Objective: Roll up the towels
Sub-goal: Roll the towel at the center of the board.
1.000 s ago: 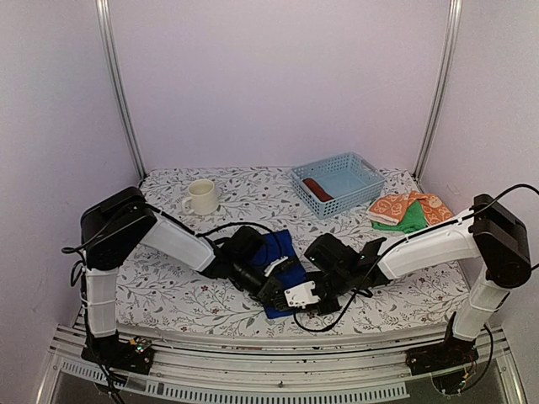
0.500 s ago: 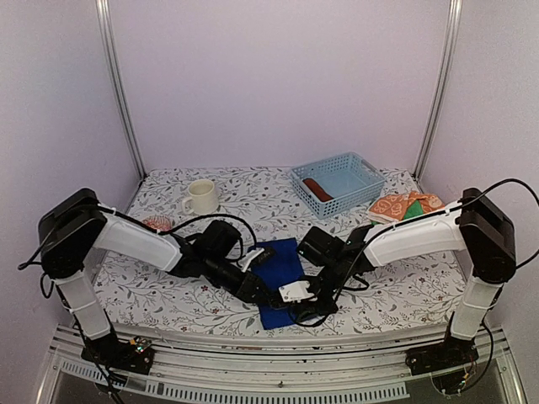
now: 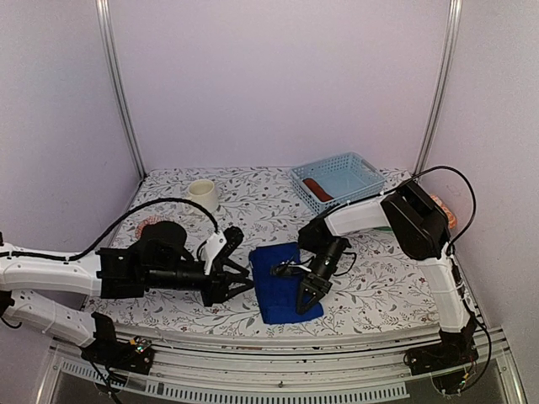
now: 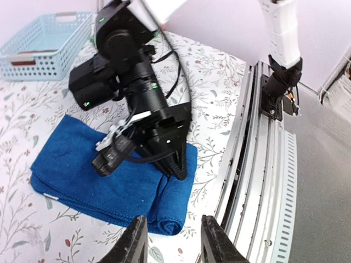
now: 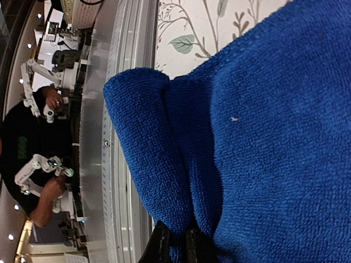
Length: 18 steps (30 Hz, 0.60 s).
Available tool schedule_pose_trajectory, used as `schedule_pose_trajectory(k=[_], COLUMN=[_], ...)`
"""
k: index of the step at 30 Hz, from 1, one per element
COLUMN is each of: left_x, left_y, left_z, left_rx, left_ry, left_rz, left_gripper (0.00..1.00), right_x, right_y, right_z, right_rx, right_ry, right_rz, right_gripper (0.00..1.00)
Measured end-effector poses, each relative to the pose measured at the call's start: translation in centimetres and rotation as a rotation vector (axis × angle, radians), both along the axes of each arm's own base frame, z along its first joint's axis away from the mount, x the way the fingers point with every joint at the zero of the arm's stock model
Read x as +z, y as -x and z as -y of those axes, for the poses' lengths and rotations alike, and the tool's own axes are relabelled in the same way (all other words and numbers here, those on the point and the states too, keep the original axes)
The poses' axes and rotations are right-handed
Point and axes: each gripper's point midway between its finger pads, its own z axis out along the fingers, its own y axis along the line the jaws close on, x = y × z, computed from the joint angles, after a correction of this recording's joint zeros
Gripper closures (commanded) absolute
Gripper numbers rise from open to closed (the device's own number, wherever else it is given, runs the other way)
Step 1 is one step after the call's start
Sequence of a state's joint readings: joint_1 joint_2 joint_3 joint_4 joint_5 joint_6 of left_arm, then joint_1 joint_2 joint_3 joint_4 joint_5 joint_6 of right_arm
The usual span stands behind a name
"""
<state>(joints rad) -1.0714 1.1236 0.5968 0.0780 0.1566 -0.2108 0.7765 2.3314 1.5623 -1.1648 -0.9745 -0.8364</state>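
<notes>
Top external view first: we saw the blue towel (image 3: 268,290) lying on the table (image 3: 387,286), on the arms' side of the basket (image 3: 354,200) and a bit to its left. The end of the towel farthest from the basket was curled over into a short roll, which was clearest in the left wrist view (image 4: 167,211).

The right gripper (image 3: 301,305) pointed down at that rolled end. In the right wrist view its fingers (image 5: 160,241) were nearly together and pinched a fold of the towel (image 5: 263,137), so we'd call it clamped on the cloth.

The left gripper (image 3: 246,282) sat just off the towel's edge, on the side away from the basket. Its fingers (image 4: 134,241) were partly open with nothing between them.

A rust, sausage-shaped thing (image 3: 318,187) lay inside the basket. A cup (image 3: 202,194) stood well off to the basket's left.
</notes>
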Motion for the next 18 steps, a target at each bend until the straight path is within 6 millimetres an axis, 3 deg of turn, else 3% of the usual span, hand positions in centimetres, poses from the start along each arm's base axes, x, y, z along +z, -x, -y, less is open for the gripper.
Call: schedule_pose_trajectory(k=[4, 10, 15, 18], left_x=[-0.4, -5.0, -8.5, -10.7], left_y=[1.8, 4.1, 2.8, 1.5], left_z=[1.2, 5.5, 8.6, 9.1], left_rx=[-0.062, -0.182, -0.177, -0.161], left_ry=[-0.047, -0.267, -0.445, -0.545], left_rz=[0.108, 0.235, 0.338, 0.383], left_gripper=[0.58, 0.53, 0.52, 0.52], right_x=[-0.2, -0.1, -0.1, -0.1], right_y=[-0.1, -0.5, -0.6, -0.6], right_z=[-0.1, -0.2, -0.2, -0.2], right_rx=[-0.051, -0.078, -0.086, -0.093], right_ry=[0.056, 0.125, 0.174, 0.185], right_rz=[-0.090, -0.115, -0.111, -0.116], right_gripper=[0.96, 0.96, 0.94, 0.93])
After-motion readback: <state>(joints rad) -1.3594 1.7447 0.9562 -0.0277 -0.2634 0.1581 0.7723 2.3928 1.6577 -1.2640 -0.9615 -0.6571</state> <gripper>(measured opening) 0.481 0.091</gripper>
